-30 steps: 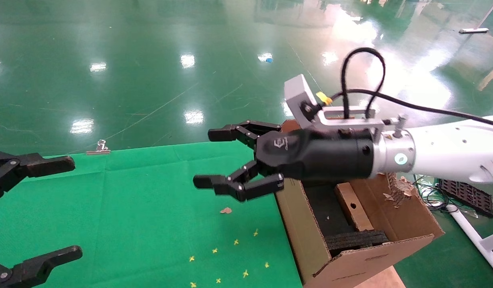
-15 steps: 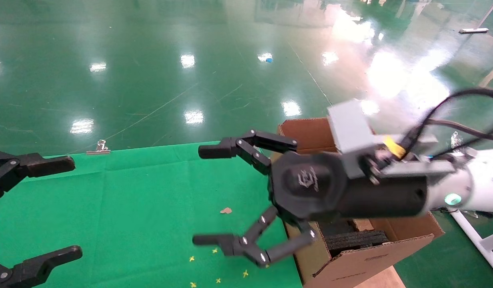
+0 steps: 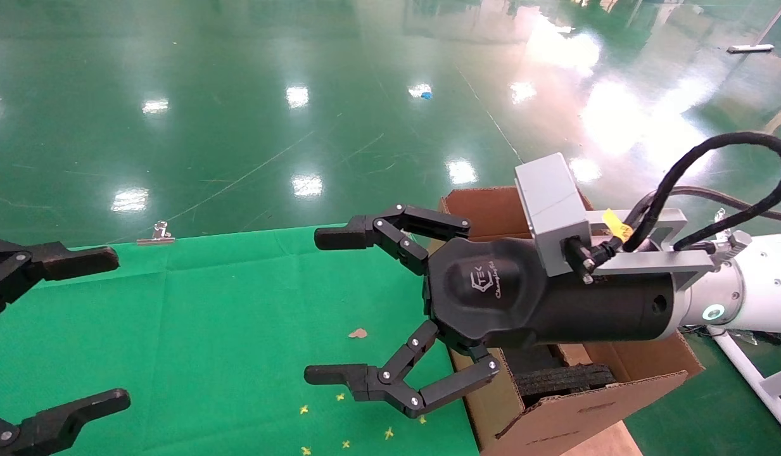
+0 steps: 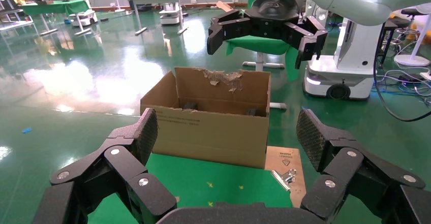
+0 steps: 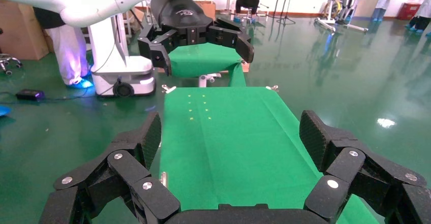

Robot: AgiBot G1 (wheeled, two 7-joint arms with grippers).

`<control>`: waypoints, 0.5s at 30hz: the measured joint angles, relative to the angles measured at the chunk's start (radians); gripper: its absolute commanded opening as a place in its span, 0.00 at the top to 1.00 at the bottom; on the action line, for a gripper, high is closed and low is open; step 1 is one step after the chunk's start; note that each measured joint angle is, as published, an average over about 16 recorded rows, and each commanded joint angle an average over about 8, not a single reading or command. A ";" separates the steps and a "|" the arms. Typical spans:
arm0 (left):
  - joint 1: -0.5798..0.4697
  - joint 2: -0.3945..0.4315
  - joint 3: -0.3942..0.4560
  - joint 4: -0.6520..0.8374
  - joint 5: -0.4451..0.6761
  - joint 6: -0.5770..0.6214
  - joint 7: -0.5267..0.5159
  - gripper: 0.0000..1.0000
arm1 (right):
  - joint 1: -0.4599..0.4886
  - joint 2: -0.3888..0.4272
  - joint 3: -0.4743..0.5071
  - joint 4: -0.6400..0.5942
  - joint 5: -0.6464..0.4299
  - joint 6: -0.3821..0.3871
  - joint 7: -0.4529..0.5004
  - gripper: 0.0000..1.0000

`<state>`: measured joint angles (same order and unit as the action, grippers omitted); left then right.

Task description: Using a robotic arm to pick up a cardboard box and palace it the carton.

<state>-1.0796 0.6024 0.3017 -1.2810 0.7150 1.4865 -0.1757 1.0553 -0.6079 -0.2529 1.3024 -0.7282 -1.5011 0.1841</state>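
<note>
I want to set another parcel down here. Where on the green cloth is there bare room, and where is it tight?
The green cloth lies bare between the left tool and the open right tool, apart from a brown scrap and yellow marks. It is tight at the carton, where foam inserts fill the inside.

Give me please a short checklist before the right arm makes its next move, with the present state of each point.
1. Right gripper open and holding nothing: ok.
2. Left gripper open, parked over the green cloth on the robot's left: ok.
3. Carton upright with its top open: ok.
4. Slim cardboard box lying inside the carton: cannot tell, the right arm hides most of the inside in the head view.
5. Another box on the cloth to pick: not ok, none shows.
6. Torn inner wall clear of the path: cannot tell.
</note>
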 measured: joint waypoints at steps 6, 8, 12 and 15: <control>0.000 0.000 0.000 0.000 0.000 0.000 0.000 0.00 | 0.008 -0.001 -0.011 -0.008 -0.001 0.002 0.001 0.00; 0.000 0.000 0.000 0.000 0.000 0.000 0.000 0.00 | 0.010 -0.001 -0.014 -0.010 -0.001 0.003 0.002 0.00; 0.000 0.000 0.000 0.000 0.000 0.000 0.000 0.00 | 0.013 -0.002 -0.018 -0.013 -0.001 0.004 0.002 0.00; 0.000 0.000 0.000 0.000 0.000 0.000 0.000 0.00 | 0.014 -0.002 -0.020 -0.014 -0.001 0.004 0.003 0.00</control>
<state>-1.0797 0.6024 0.3017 -1.2810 0.7150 1.4865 -0.1758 1.0697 -0.6101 -0.2732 1.2882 -0.7296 -1.4967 0.1867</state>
